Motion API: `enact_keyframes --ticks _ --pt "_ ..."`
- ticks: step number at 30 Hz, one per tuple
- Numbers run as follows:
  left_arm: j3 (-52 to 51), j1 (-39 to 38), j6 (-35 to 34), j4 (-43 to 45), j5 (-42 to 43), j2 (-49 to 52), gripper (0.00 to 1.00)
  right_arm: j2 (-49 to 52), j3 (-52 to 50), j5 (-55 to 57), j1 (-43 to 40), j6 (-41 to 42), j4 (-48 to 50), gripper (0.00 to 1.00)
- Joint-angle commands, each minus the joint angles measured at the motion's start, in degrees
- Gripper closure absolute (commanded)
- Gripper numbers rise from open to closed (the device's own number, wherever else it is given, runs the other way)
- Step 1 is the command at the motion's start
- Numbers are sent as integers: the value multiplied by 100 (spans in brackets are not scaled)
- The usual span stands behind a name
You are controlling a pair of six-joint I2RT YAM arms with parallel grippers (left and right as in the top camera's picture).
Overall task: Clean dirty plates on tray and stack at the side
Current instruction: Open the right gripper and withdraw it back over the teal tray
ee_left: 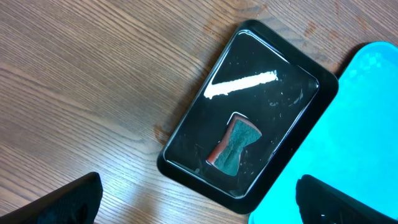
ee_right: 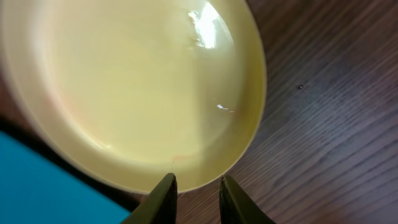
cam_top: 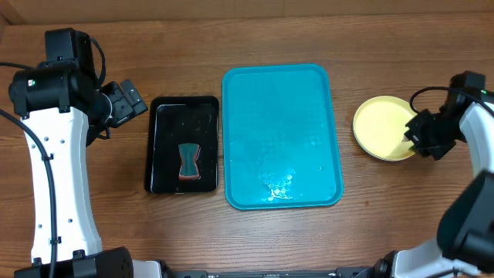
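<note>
So, nearest first: my right jaws (ee_right: 196,190) are parted just a crack, tips at the near rim of the pale yellow plate (ee_right: 137,93). I don't see them pinching anything, so I'd call that let go. The plate sits on the wooden worktop (ee_right: 323,124) off the right side of the tray (cam_top: 282,116), near it but not touching. I can't tell from these angles whether more plates are stacked under it.

It's glossy, smooth plastic, round and shallow with a raised lip, and I see no red smear on it. To do this bit well, I reckon I should open a touch wider and back off low and straight. That way a tip won't catch the lip and flip it. Slick plastic on wood will probably skid easily.

Further out, the tray is turquoise with rounded corners and a faintly textured, wet-looking floor, and there's no plate on it. Beyond it, the shiny black tray (ee_left: 286,118) holds an hourglass-shaped sponge (ee_left: 235,144), teal with a reddish-brown layer. Furthest off, my left jaws (ee_left: 199,186) hang spread wide above that, holding nothing.
</note>
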Motion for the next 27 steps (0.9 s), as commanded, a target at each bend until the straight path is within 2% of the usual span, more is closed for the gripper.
enact_keyframes --ticks 1,6,12,15,16,18,22,27 --pt "96 13 46 7 7 -7 0 -811 111 -168 251 -557 85 75" --pt "96 13 46 7 7 -7 0 -1593 111 -774 999 -1213 103 73" --pt "96 13 46 7 7 -7 0 -2306 111 -1071 2522 -1729 291 69" --pt "96 13 46 7 7 -7 0 -2428 109 -1071 3248 -1744 363 62" --pt "96 13 46 7 7 -7 0 -2430 111 -1071 3458 -1742 387 52" --pt "96 13 46 7 7 -7 0 -2409 109 -1067 3827 -1744 415 0" --pt "96 13 46 7 7 -7 0 -2389 109 -1047 4188 -1744 463 0" --pt "96 13 46 7 7 -7 0 -2389 109 -1049 4227 -1742 492 0"
